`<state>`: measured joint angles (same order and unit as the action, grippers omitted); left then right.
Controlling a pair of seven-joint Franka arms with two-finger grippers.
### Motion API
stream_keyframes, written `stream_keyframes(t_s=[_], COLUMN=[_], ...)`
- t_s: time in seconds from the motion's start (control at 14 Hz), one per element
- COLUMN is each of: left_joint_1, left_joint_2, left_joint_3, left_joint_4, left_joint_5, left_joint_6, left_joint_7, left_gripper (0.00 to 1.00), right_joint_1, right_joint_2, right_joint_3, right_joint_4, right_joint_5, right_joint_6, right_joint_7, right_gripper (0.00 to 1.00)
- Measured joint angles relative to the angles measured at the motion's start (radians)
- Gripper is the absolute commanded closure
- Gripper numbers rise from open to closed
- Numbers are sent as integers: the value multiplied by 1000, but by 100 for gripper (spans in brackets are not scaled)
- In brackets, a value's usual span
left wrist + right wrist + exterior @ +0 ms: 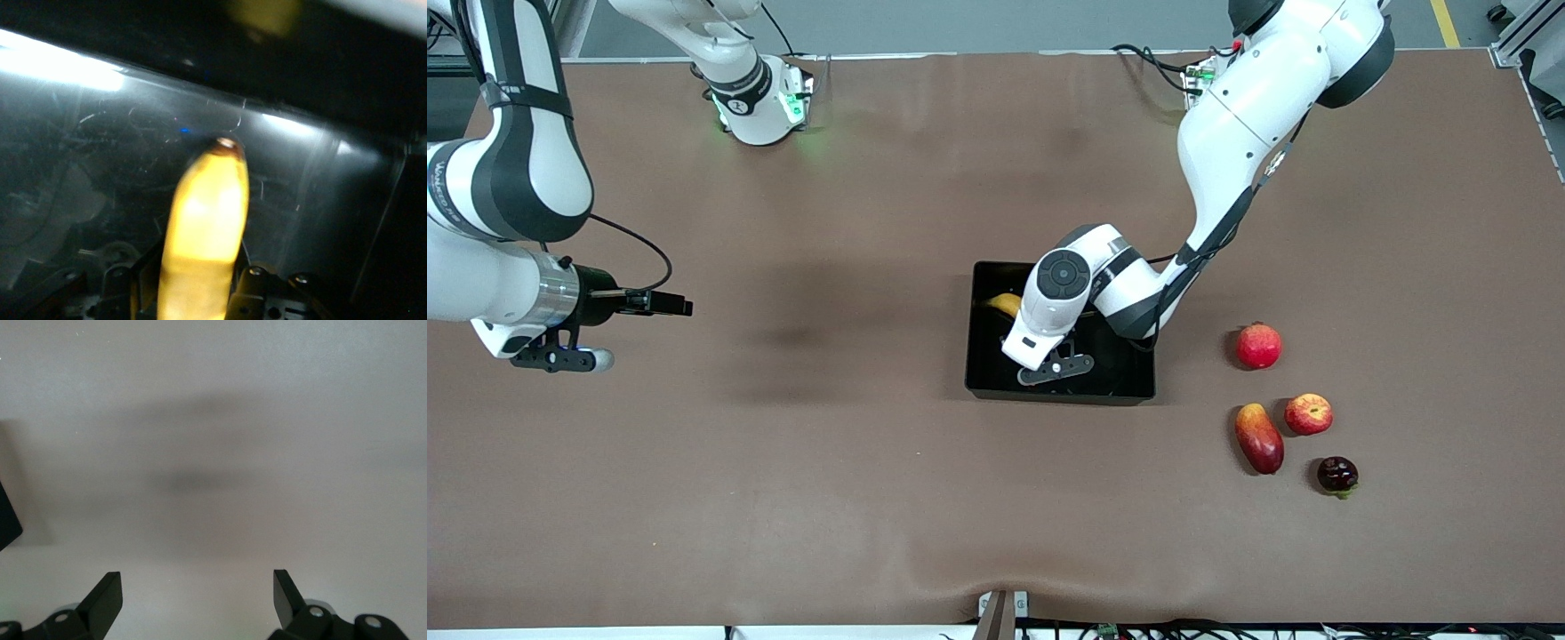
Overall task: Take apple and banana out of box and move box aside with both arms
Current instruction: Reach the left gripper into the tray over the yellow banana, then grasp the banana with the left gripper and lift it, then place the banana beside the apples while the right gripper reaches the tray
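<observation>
Banana (203,240) sits between the left claw's fingers, still closing on it, down inside the black box (996,387) at mid surface (800,462), yellow tip poking out by the wrist. Right claw (197,597) waits wide open, holding nothing, over bare surface toward the right arm's end. Apple (1308,413) lies toward the left arm's end, just beside the mango (1259,437), with a plain red fruit (1258,346) and a dark fruit (1337,475) near.

- The brown surface (800,462) carries a black box (996,387) near its middle.
- Toward the left arm's end lie a plain red fruit (1258,346), an apple (1308,413), a mango (1259,437) and a dark fruit (1337,474).
</observation>
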<state>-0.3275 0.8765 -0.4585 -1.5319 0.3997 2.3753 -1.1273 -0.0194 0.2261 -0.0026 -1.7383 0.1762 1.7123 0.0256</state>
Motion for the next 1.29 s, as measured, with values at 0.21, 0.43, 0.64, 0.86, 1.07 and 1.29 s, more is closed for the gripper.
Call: stream_keyframes(t_s=[0.21, 0.43, 0.64, 0.86, 1.07, 1.29], left_joint_1=[2, 12, 35, 105, 241, 449], left_joint_2=[-11, -65, -129, -192, -244, -303], left_joint_3=[1, 1, 4, -3, -68, -169], left_joint_4=[37, 83, 125, 138, 135, 62], left_joint_5=[4, 4, 4, 4, 3, 3], left_joint_6=[5, 5, -1, -72, -246, -376], left_joint_7=[0, 0, 8, 92, 245, 472], left_gripper=[100, 100, 100, 100, 100, 100], right_joint_1=[0, 0, 22, 121, 231, 345], right_joint_2=[0, 0, 0, 0, 11, 57], right_joint_3=[0, 0, 2, 4, 8, 8], right_joint_4=[0, -1, -1, -2, -11, -17], right_joint_5=[0, 0, 30, 57, 57, 58], right_joint_6=[0, 0, 4, 61, 129, 250], right_joint_7=[0, 0, 6, 82, 149, 167], right_gripper=[0, 0, 0, 0, 0, 0])
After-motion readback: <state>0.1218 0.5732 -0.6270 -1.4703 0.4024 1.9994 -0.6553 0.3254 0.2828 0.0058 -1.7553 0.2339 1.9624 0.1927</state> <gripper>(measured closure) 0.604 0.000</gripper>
